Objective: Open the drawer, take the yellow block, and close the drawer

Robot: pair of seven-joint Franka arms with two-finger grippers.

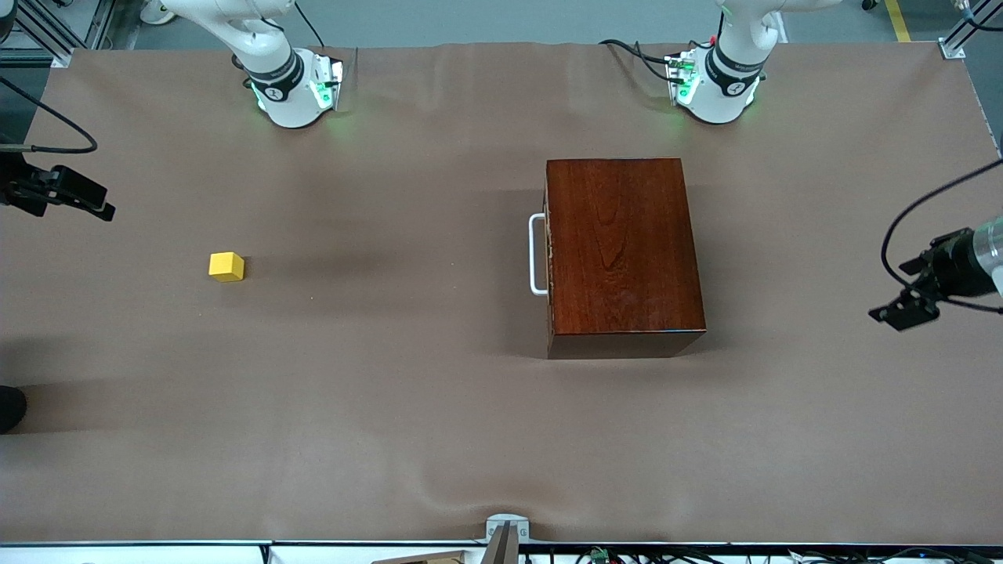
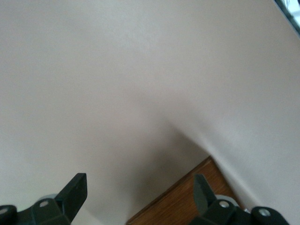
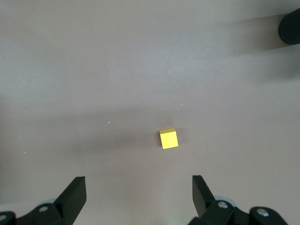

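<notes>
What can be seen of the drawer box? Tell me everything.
The drawer box is a glossy reddish-brown wooden box lying flat on the brown table cloth, toward the left arm's end. Its drawer is shut, and the white U-shaped handle faces the yellow block. Nothing touches it but the cloth.

yellow block [image 1: 226, 266], reddish-brown box [image 1: 623, 254], white handle [image 1: 536, 254]

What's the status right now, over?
Left gripper and right gripper open, at table ends. Reddish-brown wooden box's drawer shut. Small yellow cube on brown cloth, nothing blocking.
</notes>
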